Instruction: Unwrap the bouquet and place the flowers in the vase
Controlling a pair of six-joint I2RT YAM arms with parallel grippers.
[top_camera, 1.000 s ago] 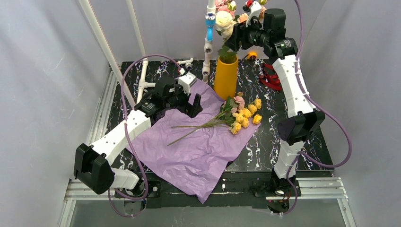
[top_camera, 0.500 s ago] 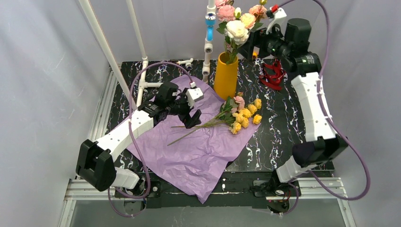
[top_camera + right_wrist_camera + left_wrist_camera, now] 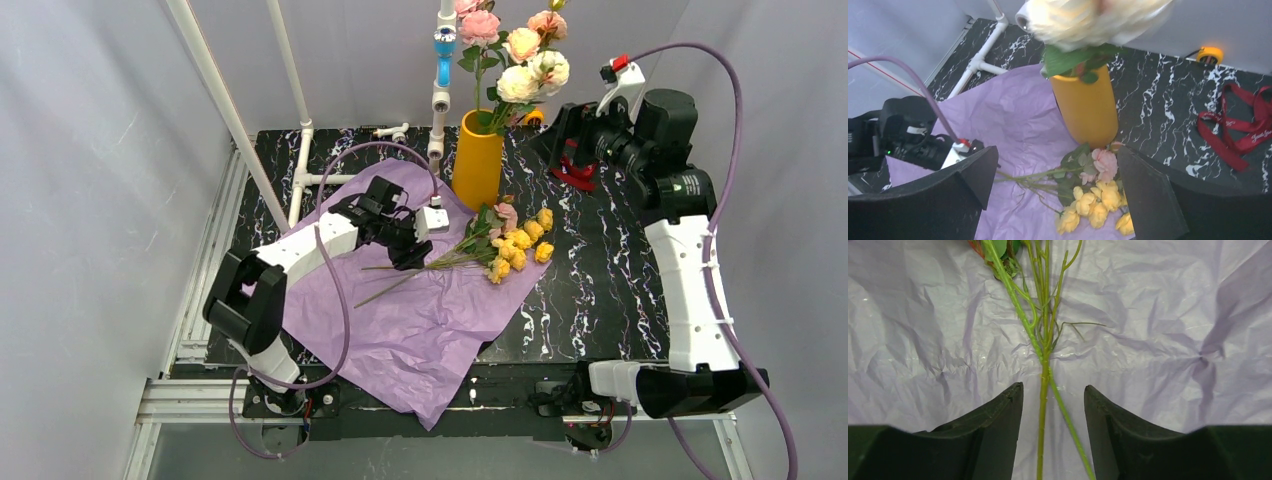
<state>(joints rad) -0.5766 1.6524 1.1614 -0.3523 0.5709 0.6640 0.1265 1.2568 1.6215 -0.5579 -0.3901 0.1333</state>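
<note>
The lilac wrapping paper (image 3: 400,330) lay spread flat over the near part of the table (image 3: 600,290), one corner hanging off the front edge. The bouquet was already undone. On the paper, the left gripper (image 3: 1053,395) sat low with its jaws partly apart and the thin green stems (image 3: 1043,390) running between them. There was a gap on either side, so nothing was clamped yet.

The step in hand looked like picking up this last bunch. To do it well, the jaws should close on the point where the stems ran together, not lower down where they parted, or one would slip free. The fingers also needed to keep off the crinkled sheet so it would not come up with them. A grip that far from the heads would probably let the blooms droop, so a slow lift seemed wise.

Further out, the loose flowers (image 3: 515,240) – yellow roses and a pink one – rested at the paper's edge, just beside the foot of the vase (image 3: 478,165). The mustard-yellow vase stood upright and held several tall roses (image 3: 515,60), pink, peach and cream. Beyond it the right gripper (image 3: 565,130) hung spread wide and empty above the dark red ribbon (image 3: 575,165).
</note>
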